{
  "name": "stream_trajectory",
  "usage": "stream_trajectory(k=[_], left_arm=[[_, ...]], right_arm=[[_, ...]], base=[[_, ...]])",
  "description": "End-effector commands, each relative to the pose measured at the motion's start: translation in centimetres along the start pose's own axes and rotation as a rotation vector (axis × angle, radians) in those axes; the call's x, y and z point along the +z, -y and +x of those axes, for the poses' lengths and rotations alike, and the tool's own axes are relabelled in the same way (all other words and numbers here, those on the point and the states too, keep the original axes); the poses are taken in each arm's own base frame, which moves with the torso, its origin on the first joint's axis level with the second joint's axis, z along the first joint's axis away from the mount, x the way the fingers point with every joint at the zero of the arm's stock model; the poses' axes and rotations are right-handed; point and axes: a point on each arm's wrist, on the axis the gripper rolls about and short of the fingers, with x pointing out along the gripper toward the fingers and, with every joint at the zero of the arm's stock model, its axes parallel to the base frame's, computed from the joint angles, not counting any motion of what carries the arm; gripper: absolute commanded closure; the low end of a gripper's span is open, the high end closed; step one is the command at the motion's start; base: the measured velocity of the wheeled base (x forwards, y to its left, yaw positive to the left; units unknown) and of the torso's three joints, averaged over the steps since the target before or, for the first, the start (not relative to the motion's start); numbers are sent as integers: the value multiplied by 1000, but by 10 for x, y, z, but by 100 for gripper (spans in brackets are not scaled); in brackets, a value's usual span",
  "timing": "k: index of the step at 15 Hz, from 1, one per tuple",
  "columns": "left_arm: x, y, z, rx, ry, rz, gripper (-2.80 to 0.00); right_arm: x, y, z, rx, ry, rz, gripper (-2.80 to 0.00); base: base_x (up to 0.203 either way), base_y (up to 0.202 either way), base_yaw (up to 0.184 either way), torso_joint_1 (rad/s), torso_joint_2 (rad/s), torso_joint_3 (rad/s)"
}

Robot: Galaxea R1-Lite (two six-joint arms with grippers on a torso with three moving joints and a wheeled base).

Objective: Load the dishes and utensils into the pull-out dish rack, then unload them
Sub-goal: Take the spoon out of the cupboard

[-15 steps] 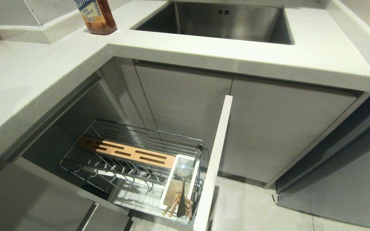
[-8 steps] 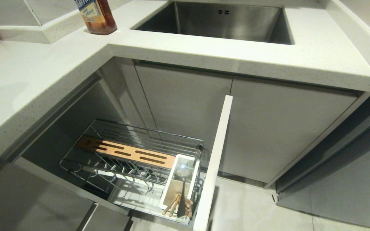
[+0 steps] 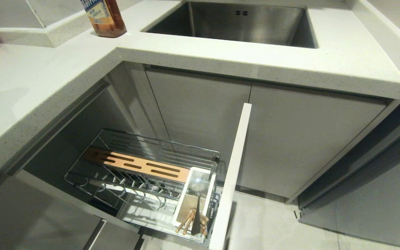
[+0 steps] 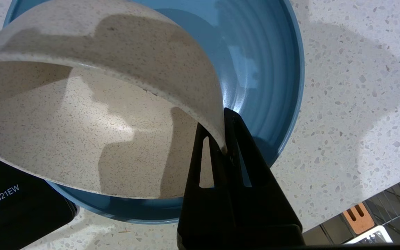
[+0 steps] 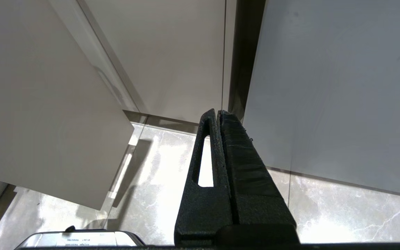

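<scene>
Speckled countertop (image 4: 342, 86), left hand (image 4: 222, 139) pinching cream bowl (image 4: 82, 114) over blue plate (image 4: 266, 69)

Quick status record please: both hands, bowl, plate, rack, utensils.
left hand: shut on bowl rim, over the counter
bowl: tilted, above the plate
plate: on the counter
right hand: shut, holding nothing, by cabinet doors
rack: pulled out, no dishes
utensils: chopsticks and spoon in the holder

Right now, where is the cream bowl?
In the left wrist view, the cream bowl is pinched by its rim in the left gripper, tilted above the blue plate on the speckled counter.
</scene>
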Motion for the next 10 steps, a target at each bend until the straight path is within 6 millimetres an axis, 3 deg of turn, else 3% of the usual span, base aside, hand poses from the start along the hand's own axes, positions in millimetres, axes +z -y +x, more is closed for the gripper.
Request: stream_trajectory(k=[1, 2, 8, 10], left_arm=[[0, 0, 1, 7, -6, -2, 0], [0, 0, 2, 10, -10, -2, -280], [1, -3, -1, 15, 15, -20, -280], [6, -6, -14, -11, 107, -50, -280]], right_arm=[[0, 0, 0, 0, 0, 0, 0], [0, 0, 0, 0, 0, 0, 0], [0, 0, 0, 0, 0, 0, 0], [0, 0, 0, 0, 0, 0, 0]], base=[[0, 0, 0, 0, 0, 0], [0, 0, 0, 0, 0, 0], [0, 0, 0, 0, 0, 0], [0, 0, 0, 0, 0, 0]])
